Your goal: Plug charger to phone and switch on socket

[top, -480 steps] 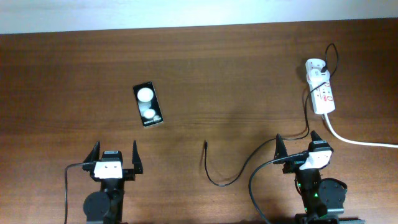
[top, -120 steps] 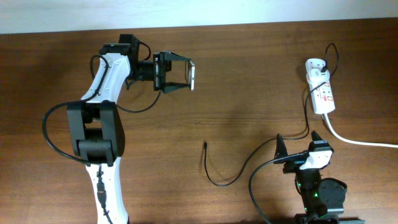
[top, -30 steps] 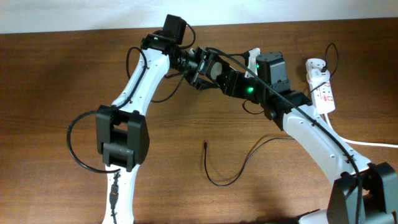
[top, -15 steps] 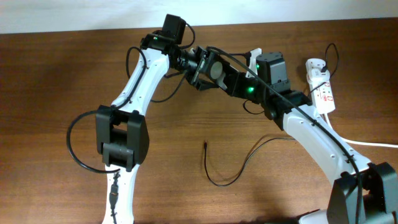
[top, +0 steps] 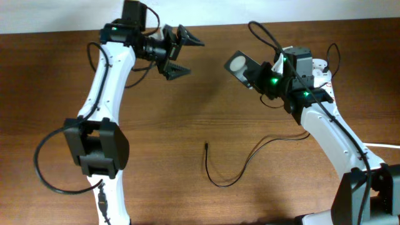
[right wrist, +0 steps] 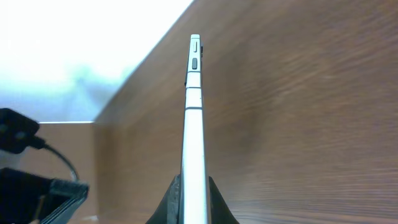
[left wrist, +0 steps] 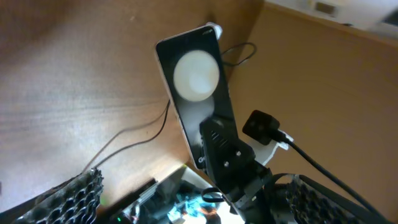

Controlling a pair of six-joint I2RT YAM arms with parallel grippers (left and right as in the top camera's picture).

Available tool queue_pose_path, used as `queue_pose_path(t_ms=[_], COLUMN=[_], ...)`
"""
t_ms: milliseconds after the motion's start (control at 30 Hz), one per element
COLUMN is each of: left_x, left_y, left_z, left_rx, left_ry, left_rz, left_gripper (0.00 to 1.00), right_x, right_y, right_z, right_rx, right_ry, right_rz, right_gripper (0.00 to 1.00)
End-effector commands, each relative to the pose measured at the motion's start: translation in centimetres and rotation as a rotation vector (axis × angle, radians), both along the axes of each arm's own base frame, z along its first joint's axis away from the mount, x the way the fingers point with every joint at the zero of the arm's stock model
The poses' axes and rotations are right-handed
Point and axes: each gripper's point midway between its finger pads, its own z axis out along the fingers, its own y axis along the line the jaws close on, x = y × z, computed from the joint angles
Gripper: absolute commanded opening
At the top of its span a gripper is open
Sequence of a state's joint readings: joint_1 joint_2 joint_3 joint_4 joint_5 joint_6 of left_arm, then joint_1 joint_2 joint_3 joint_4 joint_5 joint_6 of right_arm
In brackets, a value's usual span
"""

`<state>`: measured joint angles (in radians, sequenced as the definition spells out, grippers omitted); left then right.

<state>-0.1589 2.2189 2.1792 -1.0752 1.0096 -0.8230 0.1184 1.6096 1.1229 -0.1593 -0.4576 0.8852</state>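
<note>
Phone (top: 239, 65) hung aloft, upper centre of overhead frame, one end pinched in closed right gripper (right wrist: 194, 202). Left gripper (top: 195, 56) gaped wide, empty, upper left. Risk: end-only pinch might have let phone pivot or slip when charger tip (top: 206, 145) pressed in.

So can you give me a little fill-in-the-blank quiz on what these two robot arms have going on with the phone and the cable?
1. The phone is held up in the air by the robot's ____ arm.
2. The left gripper holds nothing, and its jaws stand ____.
3. The plug tip of the charger is not in the phone; it lies loose on the ____.

Missing words: right; open; table.
</note>
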Motion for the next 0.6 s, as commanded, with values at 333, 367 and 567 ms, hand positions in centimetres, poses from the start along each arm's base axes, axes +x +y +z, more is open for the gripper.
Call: queue_pose_path(t_ms=[333, 367, 567], left_x=[3.6, 3.7, 5.0], left_y=[0.1, 0.2, -0.6], left_z=[6.5, 6.6, 6.3], left_rx=[-0.131, -0.131, -0.091], left_ry=[-0.241, -0.242, -0.222], left_rz=[0.049, 0.049, 0.139], left_gripper=[0.99, 0.99, 0.99], right_x=[1.5, 1.5, 1.4], right_y=[3.1, 3.3, 5.9], right_z=[7.1, 7.7, 10.4], right_rx=[0.54, 0.545, 0.635], right_ry=[0.086, 0.061, 0.015], right_rz=[-0.087, -0.073, -0.037], right_gripper=[0.04, 0.04, 0.04])
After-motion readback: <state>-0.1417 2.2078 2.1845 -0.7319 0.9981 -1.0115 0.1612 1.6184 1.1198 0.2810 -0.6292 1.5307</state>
